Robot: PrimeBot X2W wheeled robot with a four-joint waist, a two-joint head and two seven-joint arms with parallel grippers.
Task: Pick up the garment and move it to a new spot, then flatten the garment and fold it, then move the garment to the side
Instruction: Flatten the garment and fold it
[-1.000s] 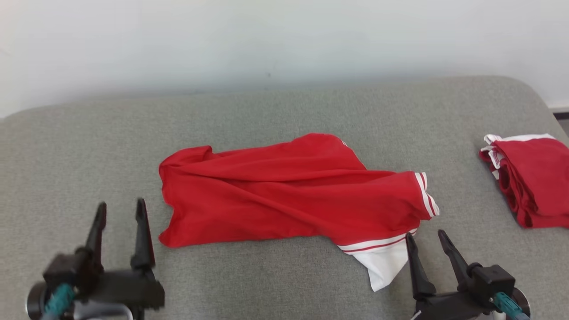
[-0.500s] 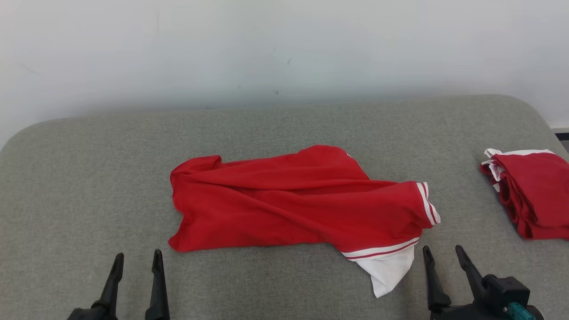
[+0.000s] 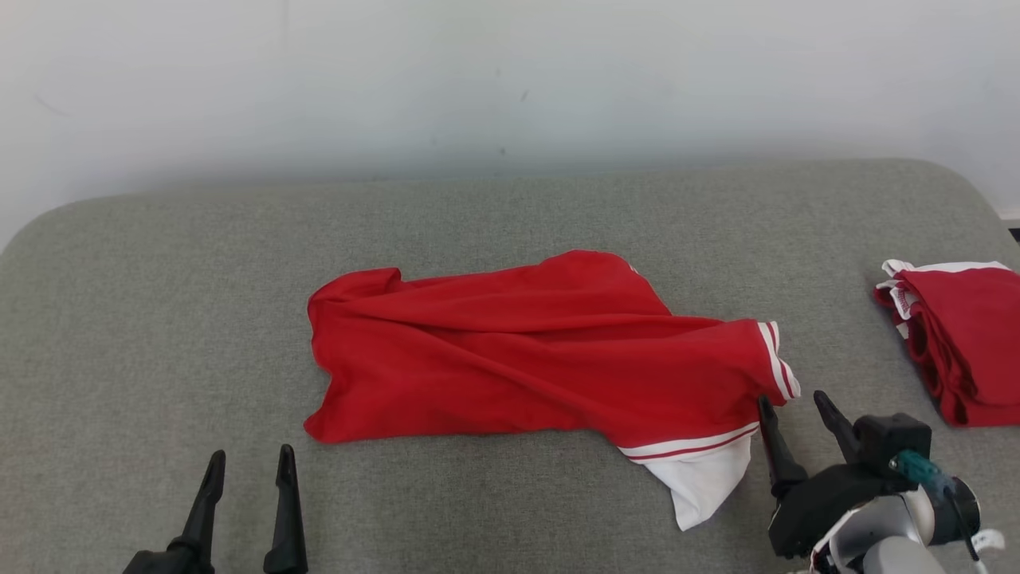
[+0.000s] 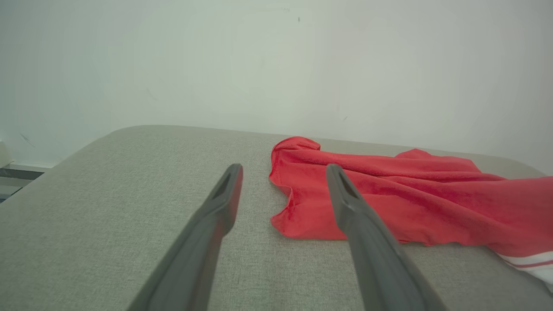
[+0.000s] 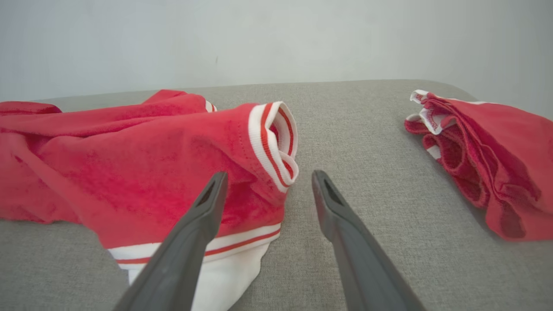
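A crumpled red garment (image 3: 526, 359) with white-striped cuffs and a white collar part lies across the middle of the grey cushioned surface (image 3: 159, 303). My left gripper (image 3: 249, 464) stands open near the front left, short of the garment's left end (image 4: 298, 216). My right gripper (image 3: 794, 401) is open just right of the striped sleeve cuff (image 5: 276, 142), with nothing between its fingers (image 5: 203, 216). In the right wrist view the cuff sits a little beyond the fingertips.
A folded pile of red garments (image 3: 956, 335) with white trim lies at the right edge of the surface, seen also as the pile (image 5: 484, 155) in the right wrist view. A pale wall (image 3: 510, 80) rises behind the surface's rounded far edge.
The camera has shifted. My left gripper dropped back toward the bottom left of the head view. My right gripper moved up toward the striped cuff. The garment lies as before.
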